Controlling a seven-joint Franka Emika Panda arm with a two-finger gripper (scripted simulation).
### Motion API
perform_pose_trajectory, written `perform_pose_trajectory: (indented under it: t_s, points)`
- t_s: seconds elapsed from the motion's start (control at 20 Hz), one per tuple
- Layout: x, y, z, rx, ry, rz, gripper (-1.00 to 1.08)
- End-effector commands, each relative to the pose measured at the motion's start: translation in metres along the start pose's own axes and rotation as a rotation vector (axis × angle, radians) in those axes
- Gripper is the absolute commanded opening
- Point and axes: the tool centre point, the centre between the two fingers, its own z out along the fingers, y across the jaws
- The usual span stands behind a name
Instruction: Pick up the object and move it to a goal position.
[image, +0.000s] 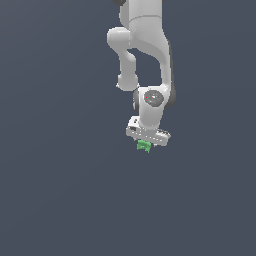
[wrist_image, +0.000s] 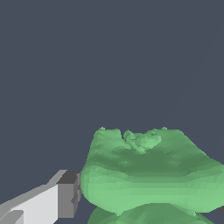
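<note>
White Panda arm hanging down from top of exterior view against plain dark grey-blue ground; wrist bent, gripper pointing downward, just below centre. Green lumpy object directly under the hand, protruding from between the fingers; appears lifted, though contact with the ground hard to judge. Wrist view has object at lower middle and right, close up; one grey-tipped finger pressed against its side; second finger hidden. Jaws wide, apparently clamped on the object.

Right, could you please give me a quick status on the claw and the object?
Claw low, over green object. One finger beside object; grip unconfirmed. Nothing else in view.
</note>
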Motion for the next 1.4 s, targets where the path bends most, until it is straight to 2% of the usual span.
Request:
perform_pose_trajectory:
  t_s: [0.0,0.75,1.35]
  points:
    - [0.001,0.0,0.001,0.001,0.001,0.0,-1.0]
    - [0.004,-0.005,-0.006,0.003,0.004,0.0,-1.0]
    - [0.025,-0.042,-0.063,0.002,0.004,0.0,-1.0]
